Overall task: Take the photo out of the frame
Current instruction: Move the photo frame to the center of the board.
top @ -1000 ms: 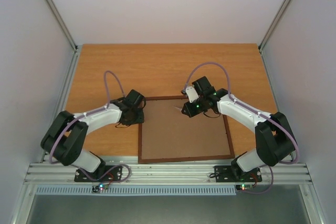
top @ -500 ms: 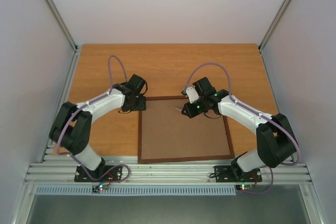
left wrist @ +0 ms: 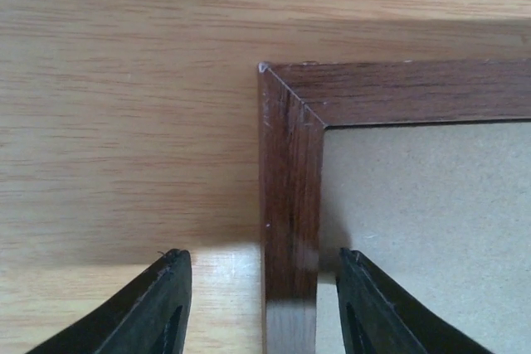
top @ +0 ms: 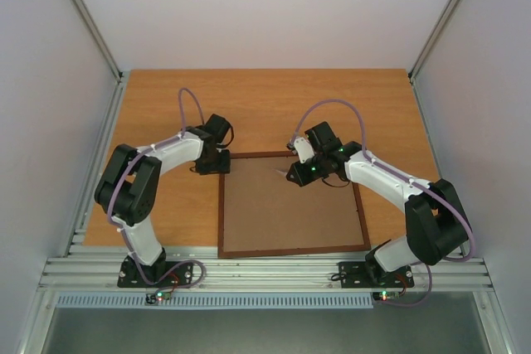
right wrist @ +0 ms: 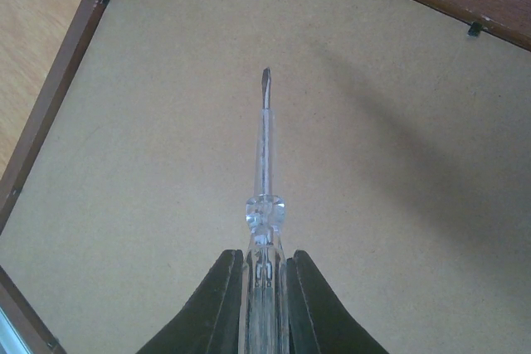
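Straddling frame (left wrist: 290, 163) corner: left gripper (left wrist: 261, 259), jaws apart, likely to steady it.
Holding screwdriver (right wrist: 265, 147): right gripper (right wrist: 265, 264), clamped, tip over frame's back (right wrist: 158, 172), probably for clips (right wrist: 473, 29).

you've got a slim screwdriver (right wrist: 265, 147) with a clear plastic handle and a thin metal shaft, its dark tip pointing away from the right wrist camera. the bench (top: 265, 105) is orange wood-grain laminate. pale walls (top: 265, 6) close it in on three sides, and grooved aluminium rails (top: 274, 269) run along its near edge.
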Controlling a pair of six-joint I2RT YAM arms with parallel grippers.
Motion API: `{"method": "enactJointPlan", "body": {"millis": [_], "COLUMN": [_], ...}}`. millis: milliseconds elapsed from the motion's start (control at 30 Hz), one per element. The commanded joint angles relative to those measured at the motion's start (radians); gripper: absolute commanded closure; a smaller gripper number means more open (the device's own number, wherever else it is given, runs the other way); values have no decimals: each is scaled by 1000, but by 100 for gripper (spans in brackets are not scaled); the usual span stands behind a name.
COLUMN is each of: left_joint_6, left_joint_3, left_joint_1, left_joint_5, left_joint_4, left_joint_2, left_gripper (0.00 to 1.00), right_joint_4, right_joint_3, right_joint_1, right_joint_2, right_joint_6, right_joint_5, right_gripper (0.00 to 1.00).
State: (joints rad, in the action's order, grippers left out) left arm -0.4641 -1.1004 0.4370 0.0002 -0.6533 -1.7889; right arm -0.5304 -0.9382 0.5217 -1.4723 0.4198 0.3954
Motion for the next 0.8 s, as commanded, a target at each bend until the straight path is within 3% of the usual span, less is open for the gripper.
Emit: {"method": "enactJointPlan", "body": {"millis": [0,100,300,500,767], "left_joint_6": [-4,-11,-43,-125,-343], "left_joint_3": [-8,-13,2,112,361], "left_joint_1": [0,-1,-5,-88,-223], "left_joint_5": [36,37,47,33,4], "left_joint_4": [31,30,52,120,250], "left_joint_2": [-9,-25,-52,39,240], "left_gripper": [50,54,78,99,100], "right_joint_4": [18,21,20,20,18], "right_joint_3": [7,6,6,5,5], "right_joint_1": [-6,-6,-6,-6,-6], "right_joint_2": [16,14,11,13,19], "right_joint_6": [10,8,10,9,10], "right_joint_5": [12,14,15,19,28], "right_gripper": [99,99,99,99,99]}}
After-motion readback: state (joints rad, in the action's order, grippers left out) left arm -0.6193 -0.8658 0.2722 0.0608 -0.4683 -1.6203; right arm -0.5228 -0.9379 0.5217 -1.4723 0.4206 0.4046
